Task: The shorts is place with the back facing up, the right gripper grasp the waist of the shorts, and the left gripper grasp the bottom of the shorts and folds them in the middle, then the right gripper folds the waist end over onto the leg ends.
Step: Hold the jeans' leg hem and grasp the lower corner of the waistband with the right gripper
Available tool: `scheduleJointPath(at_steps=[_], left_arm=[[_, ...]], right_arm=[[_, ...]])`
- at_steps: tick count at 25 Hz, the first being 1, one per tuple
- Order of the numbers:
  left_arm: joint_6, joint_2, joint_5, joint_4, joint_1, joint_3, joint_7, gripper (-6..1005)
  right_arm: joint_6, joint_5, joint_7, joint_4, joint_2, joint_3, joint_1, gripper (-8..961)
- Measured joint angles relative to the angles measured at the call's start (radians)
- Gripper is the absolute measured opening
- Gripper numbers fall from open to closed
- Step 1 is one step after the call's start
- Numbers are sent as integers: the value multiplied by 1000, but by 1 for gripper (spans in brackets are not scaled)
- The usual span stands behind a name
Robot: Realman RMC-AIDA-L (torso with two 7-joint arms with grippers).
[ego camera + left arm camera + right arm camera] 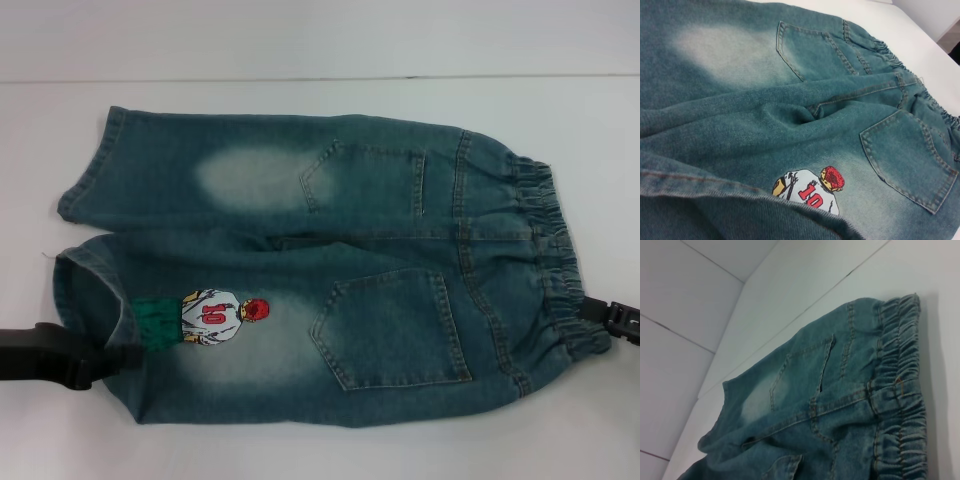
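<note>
The shorts (330, 270) lie flat on the white table, back up, with two back pockets and the embroidered number 10 figure (215, 318) showing. The ruffled waist (550, 250) points right and the two leg ends (85, 170) point left. My left gripper (118, 357) touches the bottom hem of the near leg, beside the figure. My right gripper (603, 312) sits against the near corner of the waist. The left wrist view has the hem (715, 192) close and slightly raised in front of the figure (810, 192). The waist (902, 390) runs down the right side of the right wrist view.
The white table (300, 450) extends around the shorts on all sides. A pale wall (320, 35) rises behind the table's far edge. Nothing else lies on the surface.
</note>
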Motion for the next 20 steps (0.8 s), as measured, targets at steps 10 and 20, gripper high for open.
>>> scheduleJointPath(at_steps=[10, 20], left_arm=[[8, 1, -19, 3, -2, 0, 0, 16], [9, 3, -20, 3, -2, 0, 0, 15]], right_arm=[[2, -74, 44, 0, -2, 0, 36, 817], [-17, -80, 45, 1, -2, 1, 53, 801]])
